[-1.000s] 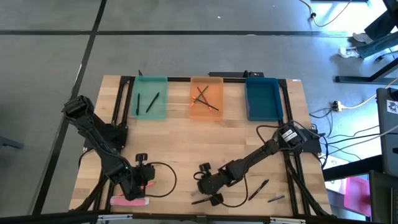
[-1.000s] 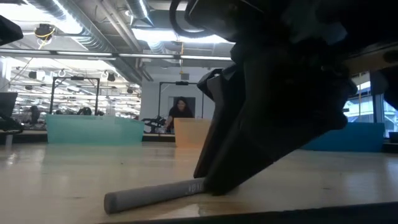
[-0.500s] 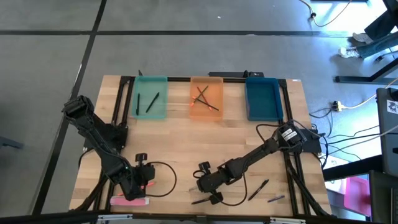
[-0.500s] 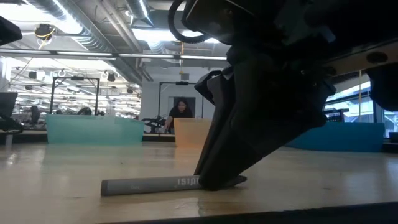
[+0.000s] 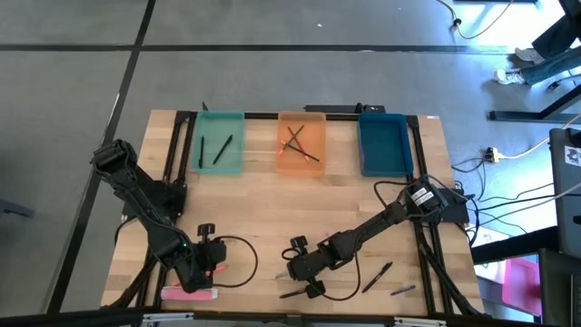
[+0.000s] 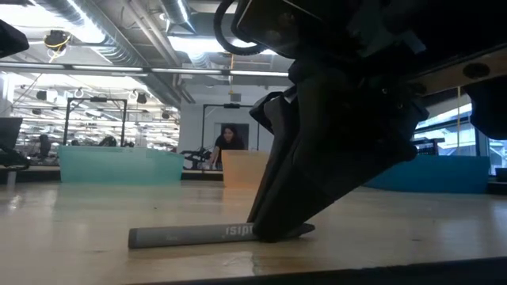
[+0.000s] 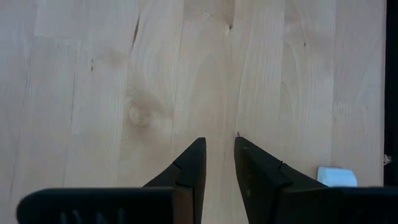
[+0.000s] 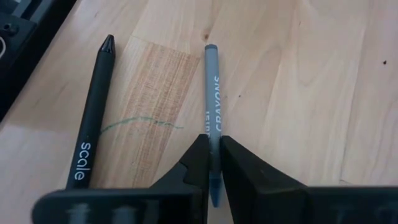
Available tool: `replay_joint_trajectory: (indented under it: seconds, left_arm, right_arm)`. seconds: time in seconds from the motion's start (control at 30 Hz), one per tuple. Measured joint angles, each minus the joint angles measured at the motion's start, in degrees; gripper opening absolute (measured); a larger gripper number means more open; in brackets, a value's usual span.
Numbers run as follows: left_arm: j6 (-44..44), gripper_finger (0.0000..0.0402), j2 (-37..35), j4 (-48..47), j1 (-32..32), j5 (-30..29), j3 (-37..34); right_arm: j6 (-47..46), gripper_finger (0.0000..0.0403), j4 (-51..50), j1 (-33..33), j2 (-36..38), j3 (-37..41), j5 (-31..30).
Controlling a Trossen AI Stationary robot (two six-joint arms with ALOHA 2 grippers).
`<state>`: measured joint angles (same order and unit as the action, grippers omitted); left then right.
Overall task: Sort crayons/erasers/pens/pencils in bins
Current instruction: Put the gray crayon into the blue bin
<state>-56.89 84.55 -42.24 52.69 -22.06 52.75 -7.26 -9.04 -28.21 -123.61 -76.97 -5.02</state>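
Note:
My right gripper (image 8: 212, 142) is low over the table's near middle, shut on a grey crayon (image 8: 212, 93) (image 6: 190, 234) that lies flat on the wood. A black pen (image 8: 90, 134) lies beside the crayon, apart from it. My left gripper (image 7: 219, 144) (image 5: 198, 269) hovers near the near-left corner, slightly open with only bare wood between its fingers. The pink eraser (image 5: 189, 292) lies flat just beside it, and its white part (image 7: 337, 177) shows in the left wrist view. Teal (image 5: 221, 162), orange (image 5: 301, 165) and blue (image 5: 382, 165) bins stand along the far edge. My right gripper pinches the grey crayon between its two fingers (image 8: 198, 163), on its body near one end (image 8: 213, 146). The fingers slant down from above and straddle the crayon, pointing along its length. The crayon lies flat on the table, its longer part (image 6: 174, 235) reaching toward the table's left.
Two black pens (image 5: 215, 150) lie in the teal bin and several crossed pencils (image 5: 298, 143) in the orange bin. Another black pen (image 5: 377, 276) and a short grey stick (image 5: 402, 291) lie near the near-right edge. The table's near edge is close to both grippers.
The grey crayon has turned on the table within the right gripper's fingers: its free left end swung away from the near edge until the crayon lay across the low view. For the last half second it has stayed still.

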Motion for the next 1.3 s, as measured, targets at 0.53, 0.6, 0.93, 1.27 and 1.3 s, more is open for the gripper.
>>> replay_joint_trajectory:
  seconds: [0.53, 0.6, 0.93, 1.27, 1.3]
  left_arm:
    - [0.26, 0.0076, 0.0, 0.65, -0.02, -1.1, 0.0]
    - [0.35, 0.0076, 0.0, 1.65, -0.02, -3.32, 0.0]
    - [0.45, 0.0076, 0.0, 2.64, -0.07, -7.06, 0.0]
    - [2.47, 0.0076, -0.01, 3.23, -1.04, -13.91, 0.0]
    - [3.06, 0.0076, -0.01, 3.52, -1.37, -14.97, 0.0]
  right_arm:
    - [1.54, 0.0039, 0.86, 3.37, 2.07, 0.28, -0.68]
    - [1.62, 0.0039, 1.18, 4.01, 2.19, 0.28, -0.65]
    - [4.67, 0.0039, 3.2, 7.09, 2.34, 0.12, -0.16]
    - [9.05, 0.0039, 7.21, 9.36, 2.43, 0.04, 0.07]
    - [9.49, 0.0039, 8.4, 9.46, 2.43, 0.04, 0.13]
